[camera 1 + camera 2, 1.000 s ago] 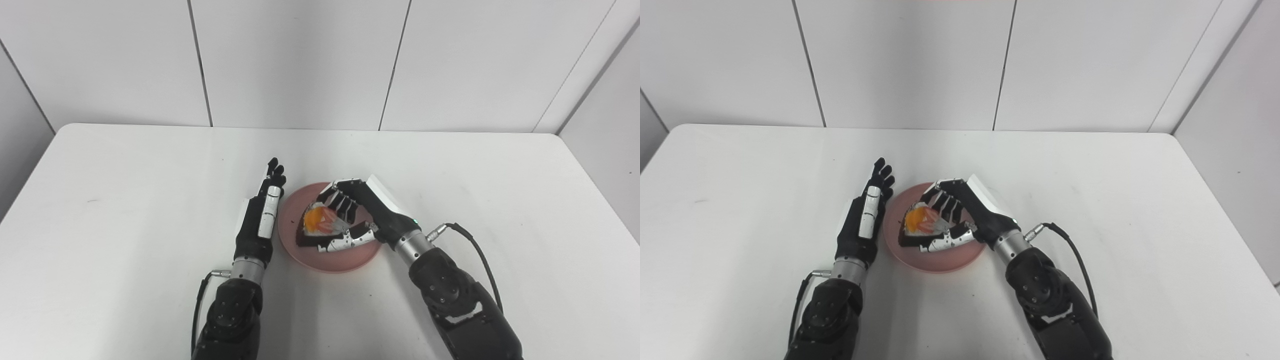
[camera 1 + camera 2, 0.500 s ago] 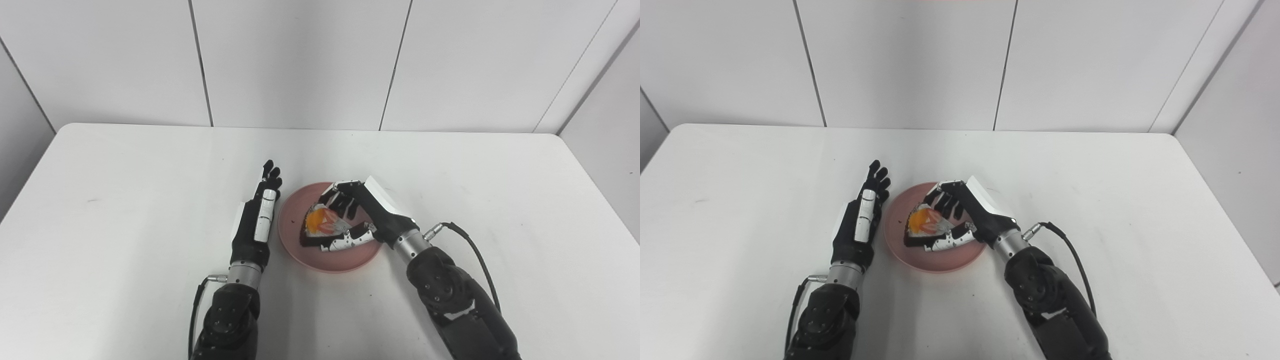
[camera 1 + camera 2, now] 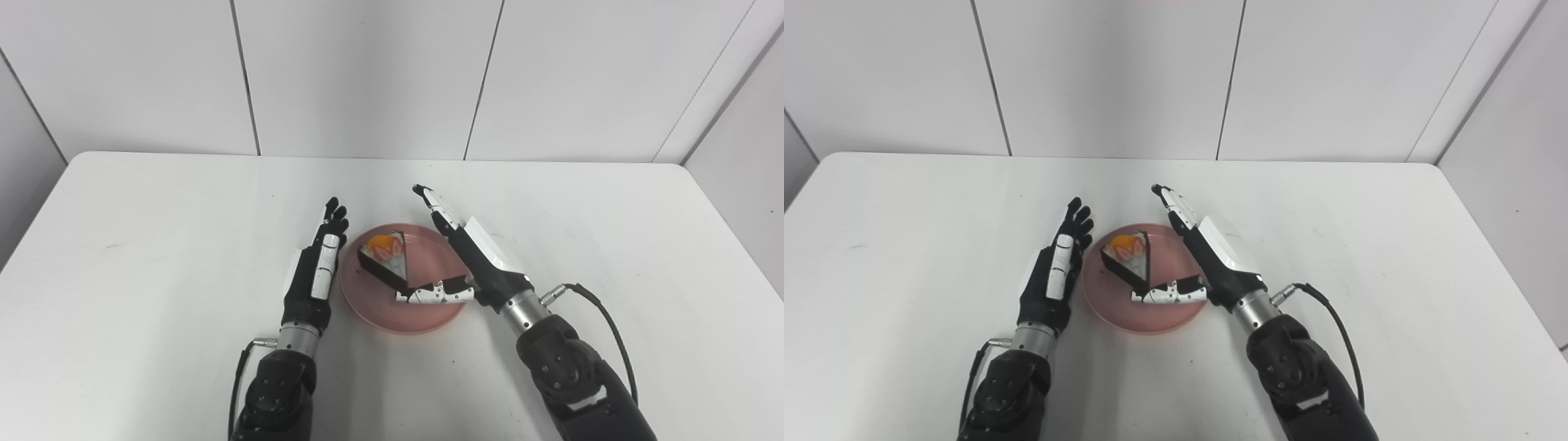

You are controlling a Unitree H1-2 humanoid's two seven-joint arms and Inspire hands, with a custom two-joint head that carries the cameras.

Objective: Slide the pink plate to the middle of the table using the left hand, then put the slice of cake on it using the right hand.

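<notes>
Left eye view shows you the change plainly: a second ago the right robot hand (image 3: 471, 257) was curled around the slice of cake (image 3: 384, 257), and now its fingers (image 3: 436, 205) stretch out straight toward 12 o'clock, close together and holding nothing. Only the thumb (image 3: 433, 295) lies low over the plate, its tip just beside the near corner of the slice; you cannot tell whether it touches.

The slice now sits on the pink plate (image 3: 429, 312), upright, on the plate's 10 o'clock part, fruit topping toward the wall. The plate rests near the middle of the counter (image 3: 153, 214), slightly toward you.

The left robot hand (image 3: 317, 269) stands edge-on at the plate's 9 o'clock, fingers straight and close together, empty, just beside the rim without clearly touching it.

You can judge both steps as done: plate placed, cake released. What remains is lifting the right hand away without nudging the slice with that thumb.

The counter is plain white, faintly scuffed, with nothing else on it. White wall panels (image 3: 367, 73) with dark seams close it in at 12 o'clock and on both sides.
</notes>
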